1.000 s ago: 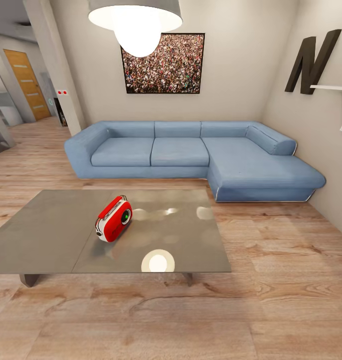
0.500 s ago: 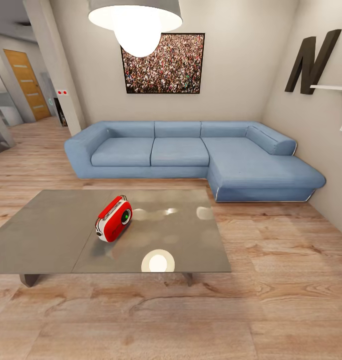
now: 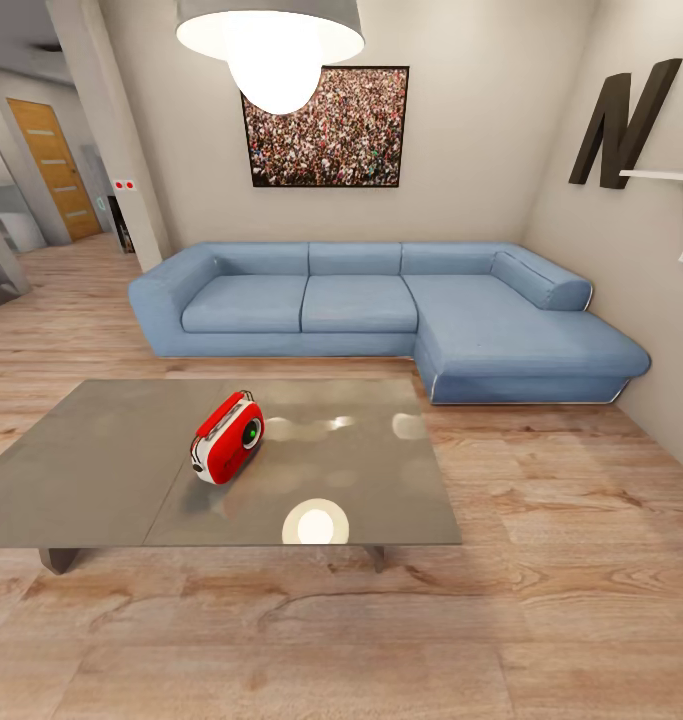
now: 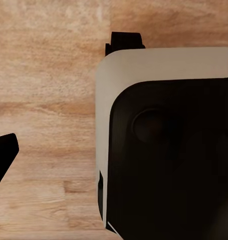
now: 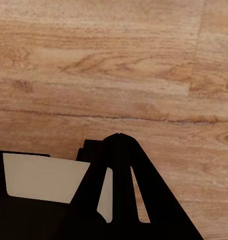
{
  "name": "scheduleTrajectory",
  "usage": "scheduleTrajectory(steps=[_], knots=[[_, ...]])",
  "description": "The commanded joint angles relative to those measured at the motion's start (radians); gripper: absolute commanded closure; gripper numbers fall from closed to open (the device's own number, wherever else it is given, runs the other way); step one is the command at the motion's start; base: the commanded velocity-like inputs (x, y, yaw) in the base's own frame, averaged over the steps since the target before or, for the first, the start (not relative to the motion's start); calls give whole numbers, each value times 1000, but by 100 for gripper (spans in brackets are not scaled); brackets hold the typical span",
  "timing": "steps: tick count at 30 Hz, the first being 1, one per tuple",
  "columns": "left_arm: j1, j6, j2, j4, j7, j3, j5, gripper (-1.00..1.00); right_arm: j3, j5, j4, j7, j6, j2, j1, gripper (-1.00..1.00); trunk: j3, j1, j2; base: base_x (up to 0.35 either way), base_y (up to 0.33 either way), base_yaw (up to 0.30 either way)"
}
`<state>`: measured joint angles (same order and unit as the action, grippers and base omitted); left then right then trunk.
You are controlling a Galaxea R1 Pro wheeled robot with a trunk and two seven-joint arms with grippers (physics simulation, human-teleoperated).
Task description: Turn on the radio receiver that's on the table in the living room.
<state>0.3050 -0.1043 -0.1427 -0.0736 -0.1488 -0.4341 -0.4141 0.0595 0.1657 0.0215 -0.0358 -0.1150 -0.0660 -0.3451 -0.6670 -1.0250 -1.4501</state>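
One radio receiver (image 3: 227, 438) sits near the middle of the tabletop (image 3: 101, 470), in front of the blue sofa (image 3: 381, 310). It looks small, hard and light, so a hard push could slide it on the shiny top. The red handle is the best place to hold it, and the round dial faces away from the sofa. There is one table and one sofa. I cannot tell how the jaws stand; both wrist views show wood floor (image 5: 114, 65).
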Motion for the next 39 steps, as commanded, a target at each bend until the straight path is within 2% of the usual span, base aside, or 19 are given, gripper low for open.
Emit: scheduleTrajectory(steps=[1, 39], knots=[[0, 0, 0, 0, 0, 0, 0, -100, 0, 0, 0, 0, 0, 0, 0, 100, 0, 0, 0, 0, 0, 0], [0, 0, 0, 0, 0, 0, 0, -100, 0, 0, 0, 0, 0, 0, 0, 100, 0, 0, 0, 0, 0, 0]])
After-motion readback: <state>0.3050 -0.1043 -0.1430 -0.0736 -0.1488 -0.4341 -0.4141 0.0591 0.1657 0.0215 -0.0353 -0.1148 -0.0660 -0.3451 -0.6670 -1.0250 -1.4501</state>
